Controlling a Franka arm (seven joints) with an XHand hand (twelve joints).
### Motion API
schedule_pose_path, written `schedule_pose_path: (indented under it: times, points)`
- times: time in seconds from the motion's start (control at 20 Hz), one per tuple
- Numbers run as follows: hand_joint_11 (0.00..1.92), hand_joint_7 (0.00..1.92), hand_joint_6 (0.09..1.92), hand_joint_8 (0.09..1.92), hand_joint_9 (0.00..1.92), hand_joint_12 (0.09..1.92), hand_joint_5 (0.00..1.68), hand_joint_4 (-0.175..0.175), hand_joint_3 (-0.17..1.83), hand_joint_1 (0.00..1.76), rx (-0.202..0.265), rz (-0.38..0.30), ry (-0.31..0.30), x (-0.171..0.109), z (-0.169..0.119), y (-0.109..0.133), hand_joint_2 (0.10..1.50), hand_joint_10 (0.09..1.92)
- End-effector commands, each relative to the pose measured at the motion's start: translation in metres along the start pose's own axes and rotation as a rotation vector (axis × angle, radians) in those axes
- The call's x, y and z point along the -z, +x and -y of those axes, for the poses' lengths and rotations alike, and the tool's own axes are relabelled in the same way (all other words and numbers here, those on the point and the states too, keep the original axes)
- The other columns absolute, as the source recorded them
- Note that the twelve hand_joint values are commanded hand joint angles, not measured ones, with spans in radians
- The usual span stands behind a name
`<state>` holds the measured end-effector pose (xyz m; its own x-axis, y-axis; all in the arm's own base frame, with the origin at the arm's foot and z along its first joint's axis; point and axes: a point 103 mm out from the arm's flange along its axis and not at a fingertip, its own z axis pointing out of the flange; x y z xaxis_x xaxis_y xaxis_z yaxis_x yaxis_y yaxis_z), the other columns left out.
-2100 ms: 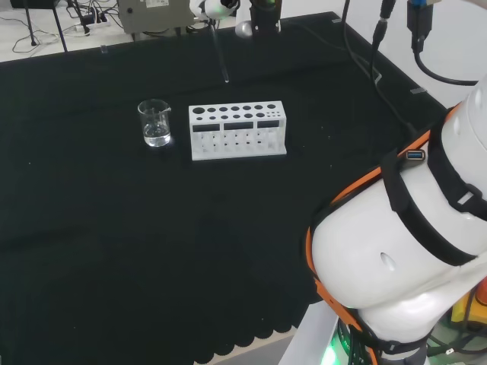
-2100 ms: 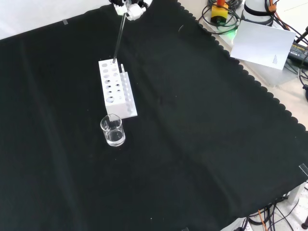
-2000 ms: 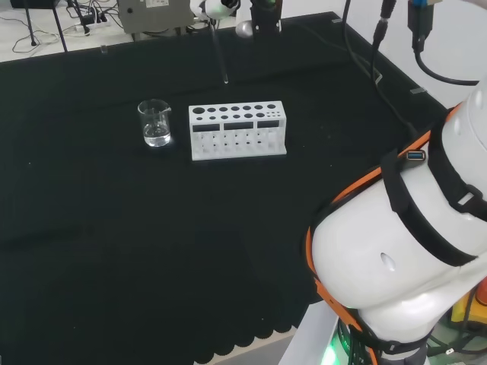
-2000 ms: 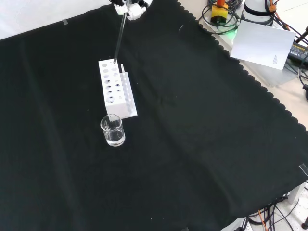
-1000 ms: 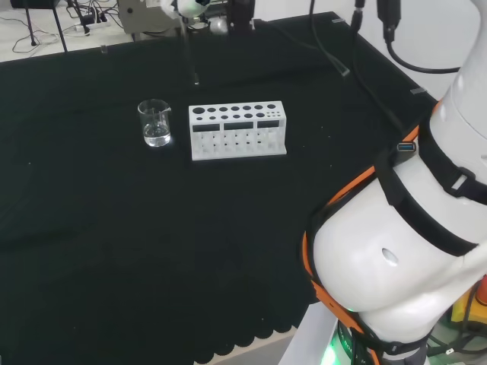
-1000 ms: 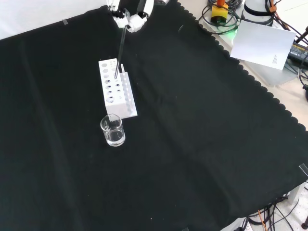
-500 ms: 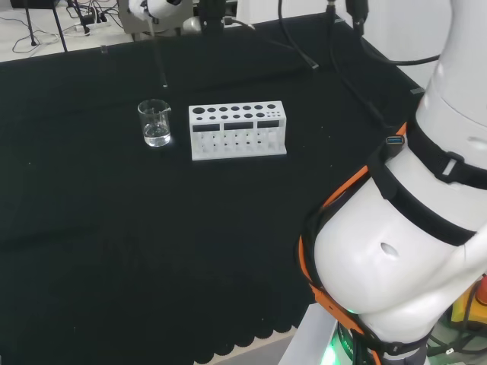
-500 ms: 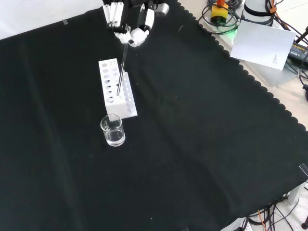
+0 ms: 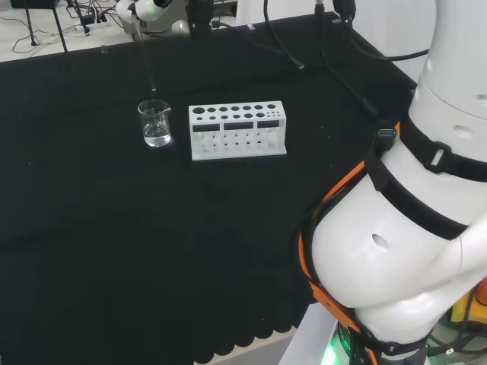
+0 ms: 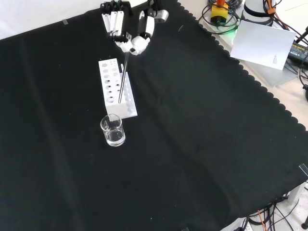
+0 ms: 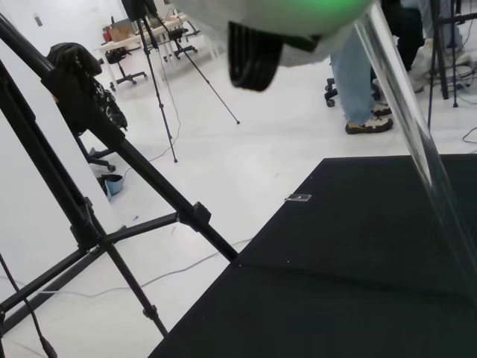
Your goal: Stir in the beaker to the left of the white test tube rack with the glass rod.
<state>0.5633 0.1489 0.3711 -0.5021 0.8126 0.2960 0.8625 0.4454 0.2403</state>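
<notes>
A small clear beaker with a little clear liquid stands left of the white test tube rack in the head view. From the front, the beaker is just below the rack. The hand hangs above the rack's far end and pinches the top of a glass rod between thumb and a finger, the other fingers straight. In the head view the hand is at the top edge and the rod points down, its tip just above the beaker. The wrist view has the rod close by.
The arm's big white links stand at the right of the head view. The cloth's scalloped edge runs down the right of the front view, with a white box and cables beyond. Tripod legs stand past the bench edge.
The hand has carried the rod leftward in the head view, from behind the rack to above the beaker. In the front view it has come lower along the rack.
</notes>
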Motion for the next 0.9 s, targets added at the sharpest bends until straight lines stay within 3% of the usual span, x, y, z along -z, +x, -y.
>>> schedule_pose_path:
  times: [0.05,0.9]
  points:
    - [1.65,1.15,0.75,1.22,1.67,0.70,1.09,-0.175,0.74,1.31,0.028,-0.038,0.025,-0.028,-0.019,-0.008,0.70,0.84]
    - [1.65,1.15,0.75,1.22,1.68,0.70,1.09,-0.175,0.74,1.31,0.014,-0.053,0.049,-0.051,-0.034,-0.043,0.70,0.84]
